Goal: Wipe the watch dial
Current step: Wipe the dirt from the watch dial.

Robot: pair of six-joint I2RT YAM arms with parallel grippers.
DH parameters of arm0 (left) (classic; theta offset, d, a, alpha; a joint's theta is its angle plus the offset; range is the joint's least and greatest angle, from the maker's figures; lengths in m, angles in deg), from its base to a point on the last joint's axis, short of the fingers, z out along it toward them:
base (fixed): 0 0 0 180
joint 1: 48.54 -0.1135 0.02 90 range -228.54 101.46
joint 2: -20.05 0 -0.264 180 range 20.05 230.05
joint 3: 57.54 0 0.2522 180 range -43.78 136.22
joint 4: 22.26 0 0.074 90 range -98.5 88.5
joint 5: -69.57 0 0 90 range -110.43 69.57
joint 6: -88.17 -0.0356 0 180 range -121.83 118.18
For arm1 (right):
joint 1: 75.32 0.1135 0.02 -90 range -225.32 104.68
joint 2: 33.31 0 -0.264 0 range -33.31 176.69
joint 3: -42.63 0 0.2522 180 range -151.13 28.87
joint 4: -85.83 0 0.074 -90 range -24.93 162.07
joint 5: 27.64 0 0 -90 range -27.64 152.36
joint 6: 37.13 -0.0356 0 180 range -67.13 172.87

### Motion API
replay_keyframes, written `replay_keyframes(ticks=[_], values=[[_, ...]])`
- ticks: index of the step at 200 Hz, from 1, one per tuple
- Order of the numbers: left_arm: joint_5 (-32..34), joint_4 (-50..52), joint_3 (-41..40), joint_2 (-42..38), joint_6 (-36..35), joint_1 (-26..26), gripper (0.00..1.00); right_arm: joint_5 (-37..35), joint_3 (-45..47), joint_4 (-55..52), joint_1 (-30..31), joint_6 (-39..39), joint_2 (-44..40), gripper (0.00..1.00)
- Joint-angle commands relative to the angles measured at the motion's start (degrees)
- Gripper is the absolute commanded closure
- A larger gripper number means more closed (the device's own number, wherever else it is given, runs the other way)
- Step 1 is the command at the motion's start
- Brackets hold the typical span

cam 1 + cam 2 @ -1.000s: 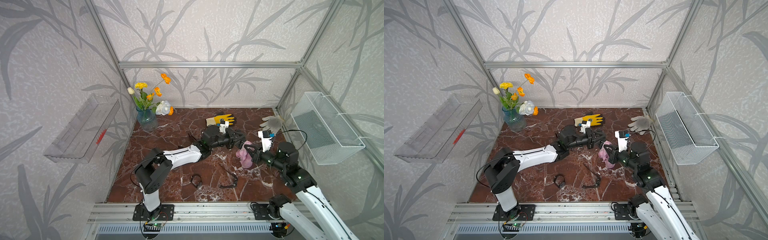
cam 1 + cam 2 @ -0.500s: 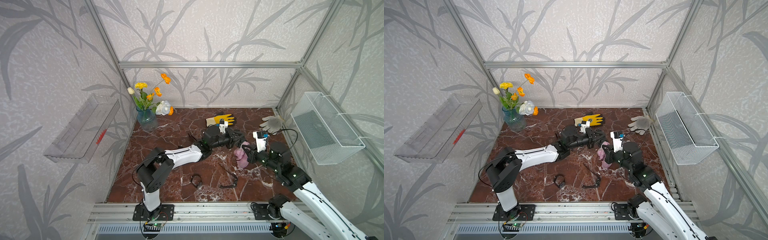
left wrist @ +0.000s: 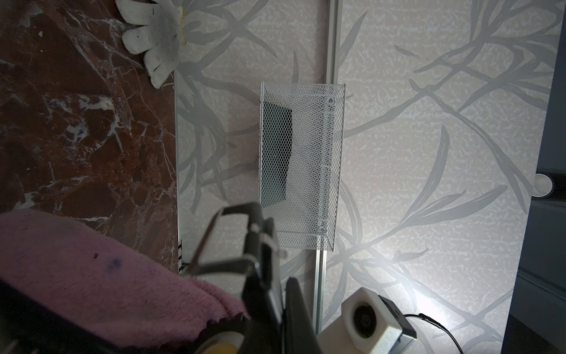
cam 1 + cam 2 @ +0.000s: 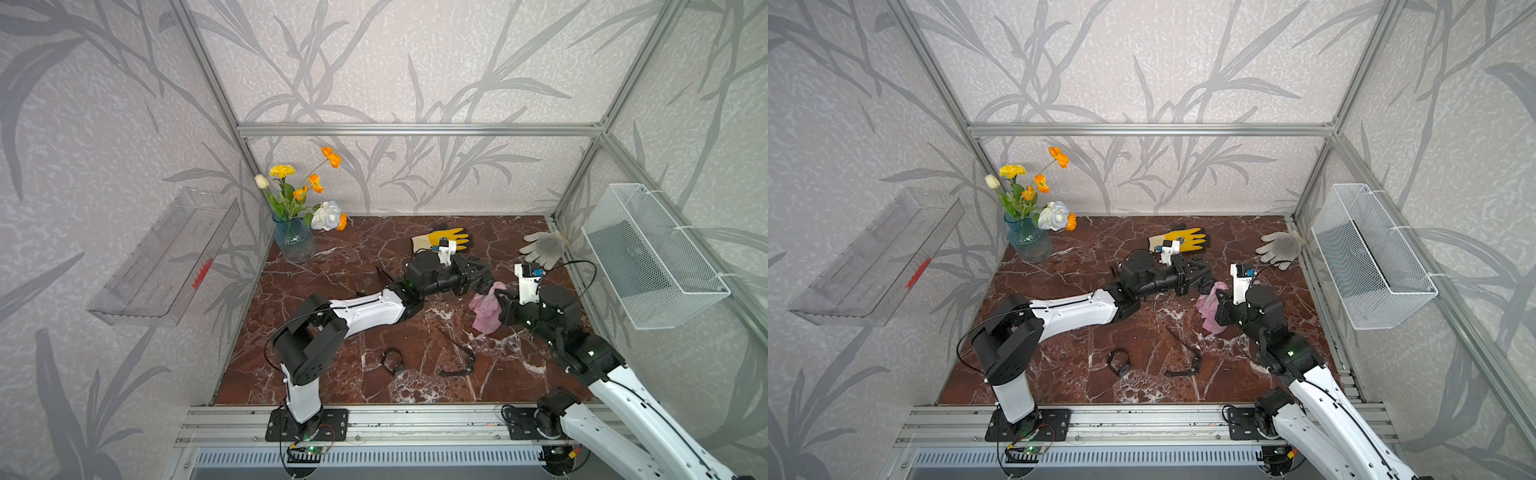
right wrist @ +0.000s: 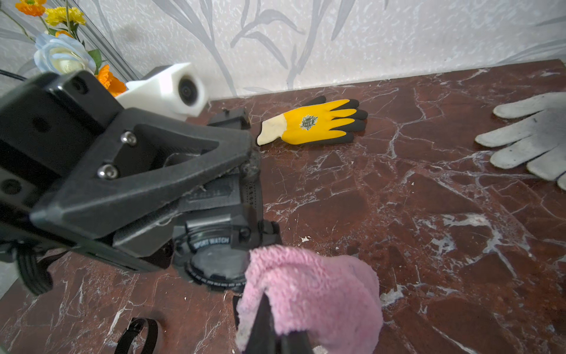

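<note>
Jaws of left gripper (image 4: 481,277): clamped on strap of black round-dialled sport watch (image 5: 214,260), over red-brown marble table (image 5: 428,214). Jaws of right gripper (image 4: 501,296): closed on pink fleece cloth (image 5: 309,288), touching dial's edge. Behind: yellow rubber glove (image 5: 315,122), grey knit glove (image 5: 526,135).

- The cloth (image 5: 309,294) I hold is pink, with a few dark specks.
- The watch (image 5: 214,263) is black, with white lettering round its dial.
- The yellow glove (image 5: 312,122) has black fingertips and a cream cuff.
- The other glove (image 5: 526,135) is greyish white.
- The table (image 4: 340,266) is dark red marble veined with white.
- The walls (image 4: 415,62) are pale, patterned with grey leaves.
</note>
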Motion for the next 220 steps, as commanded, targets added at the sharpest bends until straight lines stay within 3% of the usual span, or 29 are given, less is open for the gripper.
replay_keyframes(ticks=[1,46,114,144,182,220], values=[[-2.77,-3.22,2.04,-0.17,0.23,1.19,1.0,1.07,-1.05,2.99,-0.23,0.53,-1.24,1.0],[-2.88,-3.77,1.95,0.56,0.82,1.28,1.0,13.21,-0.45,8.29,-0.23,1.8,0.54,1.0],[-2.88,-3.45,1.95,0.25,0.65,1.45,1.0,22.18,0.05,14.08,-0.23,0.69,2.31,1.0],[-2.91,-3.49,1.86,0.18,0.69,1.57,1.0,18.49,0.95,14.73,-0.23,0.12,0.77,1.0],[-2.79,-3.55,1.6,-0.16,0.57,1.63,1.0,4.85,0.97,10.59,-0.24,-1.18,-1.48,1.0],[-2.68,-3.67,1.18,-0.57,0.65,1.63,1.0,-3.71,-1.35,5.48,-0.27,-0.53,-1.73,1.0]])
